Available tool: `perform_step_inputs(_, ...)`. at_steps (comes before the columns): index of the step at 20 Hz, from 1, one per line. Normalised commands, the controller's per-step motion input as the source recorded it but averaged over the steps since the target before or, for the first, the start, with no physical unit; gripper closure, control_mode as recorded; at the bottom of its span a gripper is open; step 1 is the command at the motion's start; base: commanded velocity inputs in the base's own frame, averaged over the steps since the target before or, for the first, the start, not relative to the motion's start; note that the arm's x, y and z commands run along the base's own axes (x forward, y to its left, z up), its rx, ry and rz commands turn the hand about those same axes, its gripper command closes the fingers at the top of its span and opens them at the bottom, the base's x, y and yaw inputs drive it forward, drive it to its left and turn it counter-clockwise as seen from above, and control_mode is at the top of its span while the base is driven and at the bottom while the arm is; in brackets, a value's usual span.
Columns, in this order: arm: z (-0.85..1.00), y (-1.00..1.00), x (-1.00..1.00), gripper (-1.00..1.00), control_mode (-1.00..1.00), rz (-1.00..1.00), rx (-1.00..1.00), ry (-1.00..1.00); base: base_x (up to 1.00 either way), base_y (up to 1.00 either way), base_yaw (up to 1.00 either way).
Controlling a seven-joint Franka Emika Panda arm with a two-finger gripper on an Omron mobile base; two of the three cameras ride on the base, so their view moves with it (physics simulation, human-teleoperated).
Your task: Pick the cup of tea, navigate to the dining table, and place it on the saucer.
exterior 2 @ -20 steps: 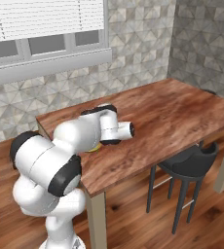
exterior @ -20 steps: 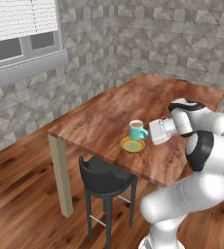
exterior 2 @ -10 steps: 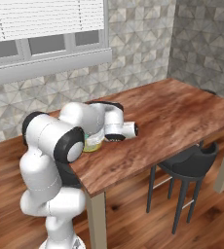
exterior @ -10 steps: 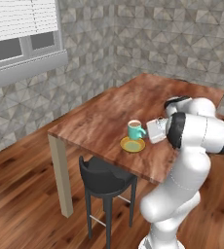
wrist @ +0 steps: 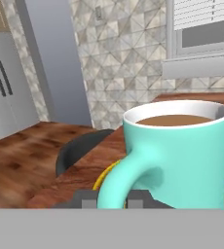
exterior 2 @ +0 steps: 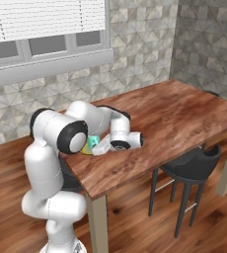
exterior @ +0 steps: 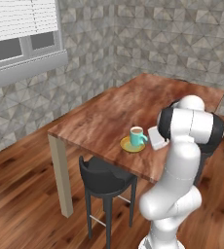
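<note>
The cup of tea (exterior: 138, 136), filled with brown liquid, is seen standing on the saucer (exterior: 132, 145) near the tabletop (exterior: 109, 114) edge. The end effector (exterior: 156, 138) is placed just beside the cup handle; whether it is spread cannot be told.

I'm in a home kitchen w/ dining corner: wood table (exterior: 99, 116) w/ black stools (exterior: 105, 181), plank floor (exterior: 21, 204), patterned stone-tile walls (exterior: 172, 39), window w/ blinds (exterior: 16, 22). My hand cam catches a steel fridge (wrist: 7, 87) past the table.
</note>
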Motion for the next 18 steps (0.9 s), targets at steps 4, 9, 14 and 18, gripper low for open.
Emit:
perform_step_inputs(4,-0.13,0.0,0.01,1.0,-1.0,0.0,0.0,0.0,0.0,0.0,0.0)
perform_step_inputs(9,-0.06,0.0,0.13,1.0,-1.0,0.0,0.0,0.0,0.0,0.0,0.0)
perform_step_inputs(14,-0.02,0.02,0.09,1.0,-1.0,0.0,0.0,0.0,0.0,0.0,0.0)
perform_step_inputs(18,0.0,0.08,0.0,1.0,-1.0,0.0,0.02,0.0,0.0,0.0,0.0)
